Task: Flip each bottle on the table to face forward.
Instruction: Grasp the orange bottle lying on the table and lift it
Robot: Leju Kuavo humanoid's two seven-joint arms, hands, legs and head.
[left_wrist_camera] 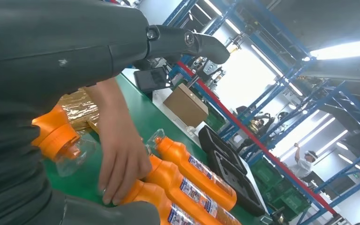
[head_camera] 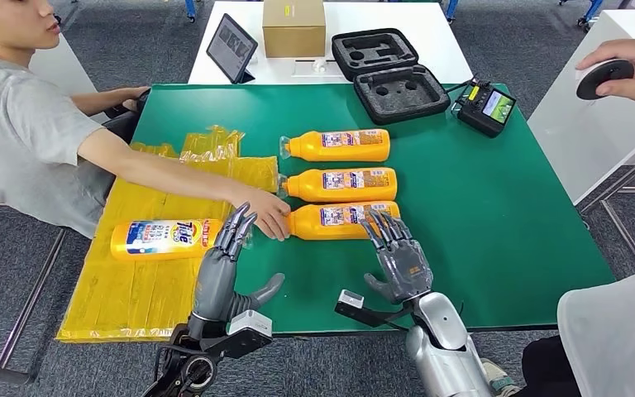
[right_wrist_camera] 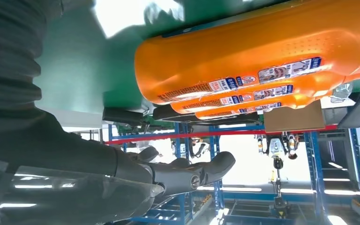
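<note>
Three orange bottles lie in a row on the green table (head_camera: 496,215): far (head_camera: 339,145), middle (head_camera: 341,184) and near (head_camera: 343,220), all showing small back labels, caps to the left. A fourth orange bottle (head_camera: 164,238) with a big front label lies on yellow bags (head_camera: 132,281) at the left. My left hand (head_camera: 223,269) hovers open near the table's front, fingertips close to a person's hand (head_camera: 266,217) that touches the near bottle's cap end. My right hand (head_camera: 397,258) is open, fingers spread at the near bottle's base. The near bottle (right_wrist_camera: 248,51) shows close in the right wrist view.
A person sits at the left, arm stretched over the bags. At the back stand an open black foam case (head_camera: 390,73), a controller (head_camera: 486,106), a tablet (head_camera: 231,46) and a cardboard box (head_camera: 294,26). Another person's hand (head_camera: 628,70) holds a dark disc at the right.
</note>
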